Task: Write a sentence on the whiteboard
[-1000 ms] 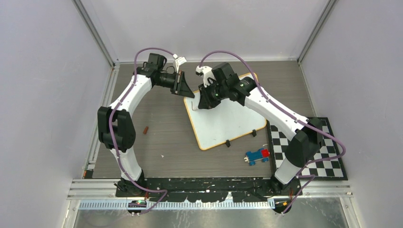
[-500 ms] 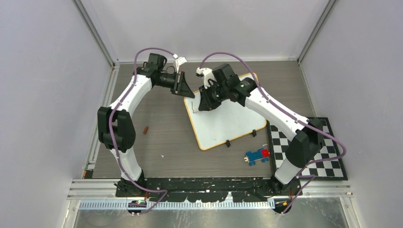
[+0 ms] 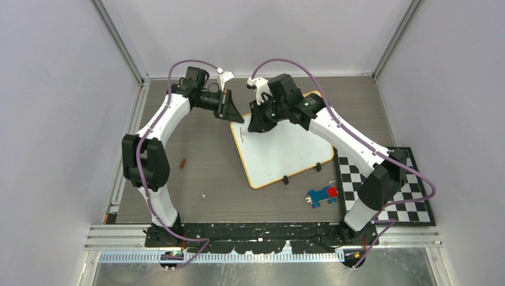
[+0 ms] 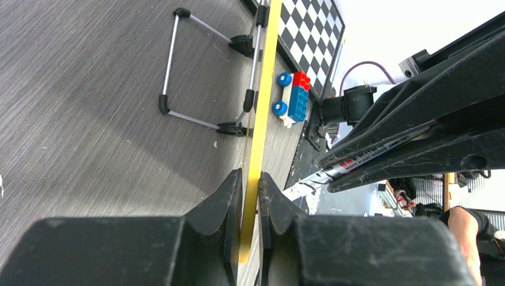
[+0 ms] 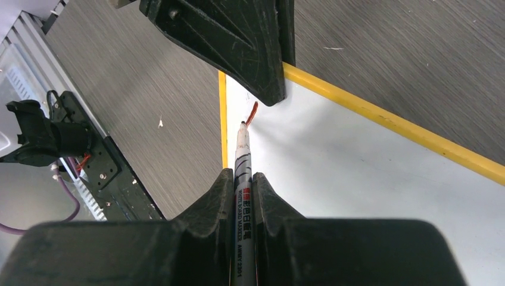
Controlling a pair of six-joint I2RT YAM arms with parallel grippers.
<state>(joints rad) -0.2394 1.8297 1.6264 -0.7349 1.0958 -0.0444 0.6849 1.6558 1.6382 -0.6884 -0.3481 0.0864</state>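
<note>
— Right wrist view: your right gripper (image 5: 241,177) is pinching a slim white marker pen (image 5: 243,149), its tip hanging just beside 1 short red stroke (image 5: 253,113).
— That arm is drawing back, uncovering it on the flat white, orange-rimmed whiteboard (image 3: 286,152) mid-table. Your left gripper (image 4: 250,179) is clamping its rim (image 4: 262,89). You are only starting the sentence.

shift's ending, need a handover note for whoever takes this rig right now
Left end effector: shut on the whiteboard rim near its left corner.
Right end effector: shut on the marker, tip over the board by that corner.
Done: one short red stroke.
To do: nearly the whole sentence.
</note>
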